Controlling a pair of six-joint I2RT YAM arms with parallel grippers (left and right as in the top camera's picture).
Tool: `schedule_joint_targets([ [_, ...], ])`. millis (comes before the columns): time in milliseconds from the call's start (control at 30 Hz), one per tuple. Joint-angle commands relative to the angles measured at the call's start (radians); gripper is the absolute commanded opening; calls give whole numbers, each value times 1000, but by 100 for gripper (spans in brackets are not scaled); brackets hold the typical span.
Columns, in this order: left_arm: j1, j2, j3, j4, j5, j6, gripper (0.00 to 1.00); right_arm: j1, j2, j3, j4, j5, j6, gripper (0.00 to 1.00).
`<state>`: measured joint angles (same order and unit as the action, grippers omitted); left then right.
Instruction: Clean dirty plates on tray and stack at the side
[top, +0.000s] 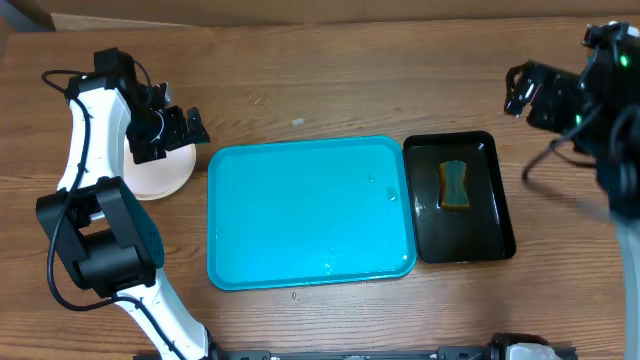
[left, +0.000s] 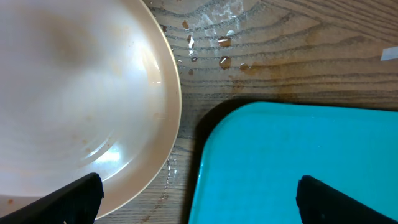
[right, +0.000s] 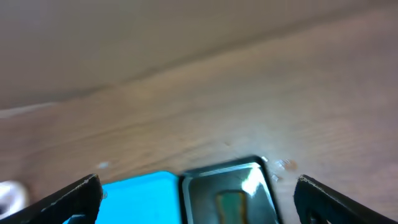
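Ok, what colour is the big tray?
The tray is plain turquoise blue; the overhead view shows it best.

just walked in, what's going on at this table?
The turquoise tray holds no plates. A pale plate sits on the table left of it, beneath the left gripper, whose fingers are open and hold nothing. The right gripper, also open, hangs at the far right. The sponge lies in the black tray.

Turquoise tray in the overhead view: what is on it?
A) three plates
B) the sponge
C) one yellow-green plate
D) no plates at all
D: the turquoise tray shows only bare surface; a white plate sits on the table left of it, and the sponge lies in the black tray.
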<state>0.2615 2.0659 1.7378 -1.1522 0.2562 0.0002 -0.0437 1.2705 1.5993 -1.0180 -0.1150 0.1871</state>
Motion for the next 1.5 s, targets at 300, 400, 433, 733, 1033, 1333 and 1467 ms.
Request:
schedule_joint_targets([
  [300, -2, -20, 5, 2, -5, 12, 100, 167, -487, -126, 199, 76, -106, 100],
  [400, -2, -20, 5, 2, -5, 12, 100, 166, -631, -297, 352, 76, -106, 100],
  [433, -2, -20, 5, 2, -5, 12, 100, 166, -679, -362, 407, 76, -106, 100],
  [733, -2, -20, 5, 2, -4, 12, 100, 152, -1050, -1024, 1007, 68, -97, 100],
  [1033, -2, -20, 5, 2, -5, 12, 100, 120, -1207, -1437, 1371, 69, -5, 100],
  [1333, -2, -20, 5, 2, -5, 12, 100, 114, -1258, -1567, 1309, 72, 0, 100],
  [1467, -2, -20, 5, 2, -5, 12, 100, 98, -1268, -1592, 1230, 70, 1, 100],
])
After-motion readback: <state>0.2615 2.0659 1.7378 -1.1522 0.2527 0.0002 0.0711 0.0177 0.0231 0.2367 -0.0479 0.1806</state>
